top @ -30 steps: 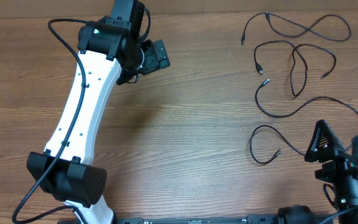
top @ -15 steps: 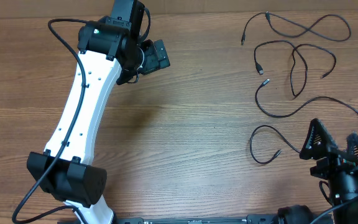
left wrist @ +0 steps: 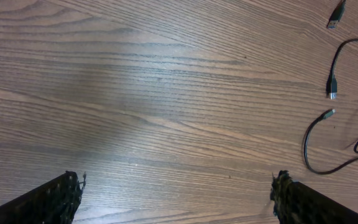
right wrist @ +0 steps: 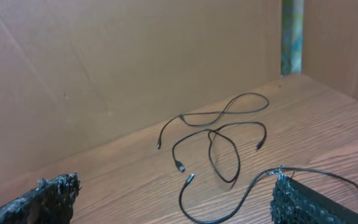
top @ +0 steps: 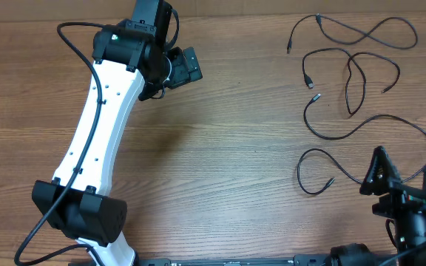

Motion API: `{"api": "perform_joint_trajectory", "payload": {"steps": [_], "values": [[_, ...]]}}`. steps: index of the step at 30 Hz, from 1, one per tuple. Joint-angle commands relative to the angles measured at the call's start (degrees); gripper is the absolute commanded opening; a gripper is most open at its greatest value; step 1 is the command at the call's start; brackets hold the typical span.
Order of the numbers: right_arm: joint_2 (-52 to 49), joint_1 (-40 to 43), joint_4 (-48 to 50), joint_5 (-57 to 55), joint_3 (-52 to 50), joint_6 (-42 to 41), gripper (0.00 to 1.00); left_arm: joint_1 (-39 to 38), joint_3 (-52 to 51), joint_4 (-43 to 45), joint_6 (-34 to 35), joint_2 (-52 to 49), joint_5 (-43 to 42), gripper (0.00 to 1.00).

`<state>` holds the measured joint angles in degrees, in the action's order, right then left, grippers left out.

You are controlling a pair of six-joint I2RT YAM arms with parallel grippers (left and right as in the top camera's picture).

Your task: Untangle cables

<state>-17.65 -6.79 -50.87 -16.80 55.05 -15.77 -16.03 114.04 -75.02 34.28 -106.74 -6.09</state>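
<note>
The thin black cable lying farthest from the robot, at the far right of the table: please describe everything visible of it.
The thin black cable is a slim, flexible, rubbery-looking cord with a small plug at each end. It lies slack and flat on the brown wooden table, near its far right corner, crossing itself once to form a long loop. It seems apart from the neighbouring black cable, and no gripper touches it.

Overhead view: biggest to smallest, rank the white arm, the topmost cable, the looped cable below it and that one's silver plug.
1. white arm
2. topmost cable and looped cable, too alike to split
3. silver plug
</note>
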Motion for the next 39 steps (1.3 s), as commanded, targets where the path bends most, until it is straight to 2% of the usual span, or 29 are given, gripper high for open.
{"api": "perform_joint_trajectory", "payload": {"steps": [1,31,39], "values": [[1.7,0.5,-0.7,-1.5,-0.3,1.3,1.0,0.3,1.2,0.1,-0.9,-0.1,0.7,1.0],[2.7,3.6,-1.6,-1.6,-0.7,1.3,1.0,0.3,1.2,0.1,-0.9,-0.1,0.7,1.0],[9.7,3.8,6.8,-1.6,-10.2,1.3,1.0,0.3,1.2,0.1,-0.9,-0.1,0.7,1.0]]}}
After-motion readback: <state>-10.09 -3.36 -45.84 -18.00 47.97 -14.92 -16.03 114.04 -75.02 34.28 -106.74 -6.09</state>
